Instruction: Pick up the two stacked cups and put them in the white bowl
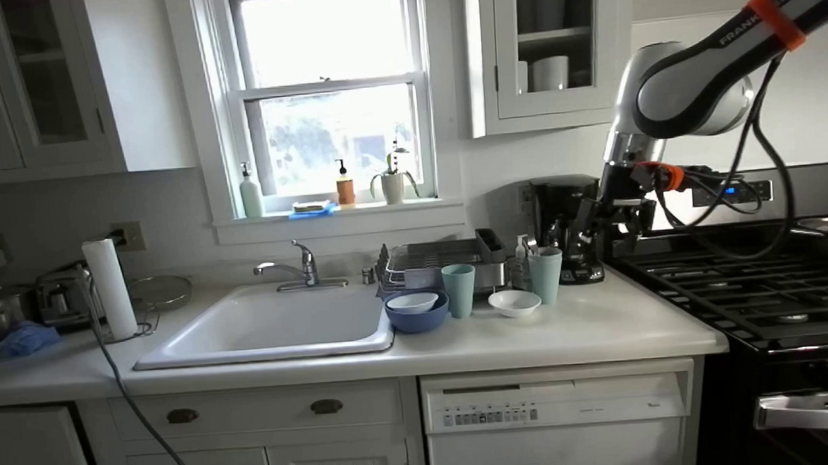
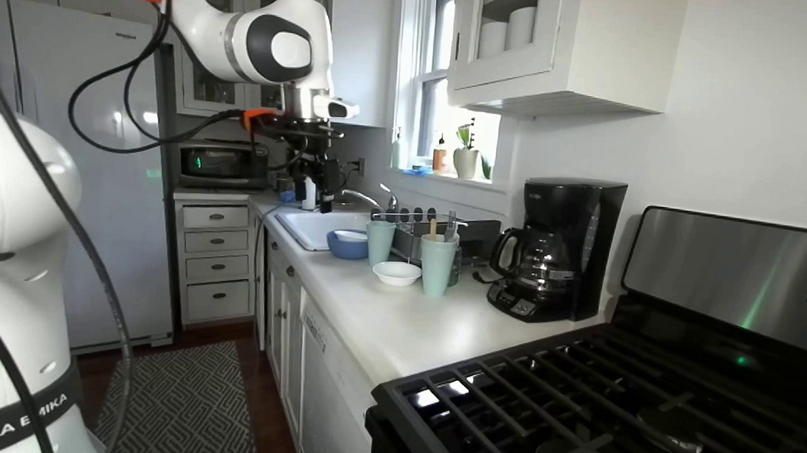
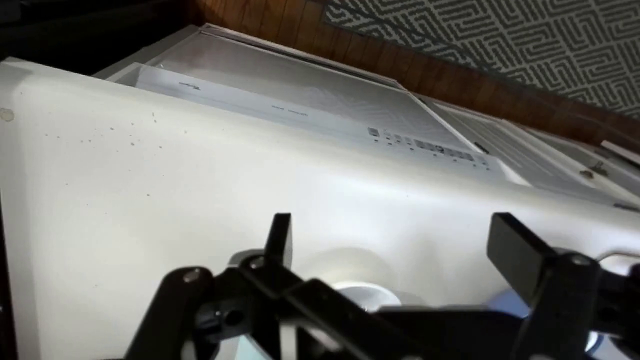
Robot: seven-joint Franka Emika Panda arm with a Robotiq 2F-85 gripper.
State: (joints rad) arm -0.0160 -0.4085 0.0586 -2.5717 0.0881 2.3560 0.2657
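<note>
- Progress: looks like the very start; neither pick nor place done.
- Stacked cups (image 1: 546, 279) stand on the counter (image 1: 603, 330), between the white bowl (image 1: 515, 303) and the coffee maker (image 2: 566, 250). Just beside the bowl; can't tell if touching. Taking the doubled rim as the nested pair.
- Single teal cup (image 1: 459, 291) is on the bowl's far side, next to the blue bowl (image 1: 419, 321); not the target, I'd say.
- White bowl sits on the counter, right way up, no cups in it.
- Gripper (image 3: 397, 239): fingers spread wide, nothing between them, hanging well above the counter, apart from the cups.
- Left to do: reach cups, grip, lift, short carry, lower into bowl, release.
- Cups' long axis: vertical, mouth up, narrower base down, no tilt seen.
- Wooden handle (image 2: 433, 228) shows over the cups' rim; inside or behind, can't tell.
</note>
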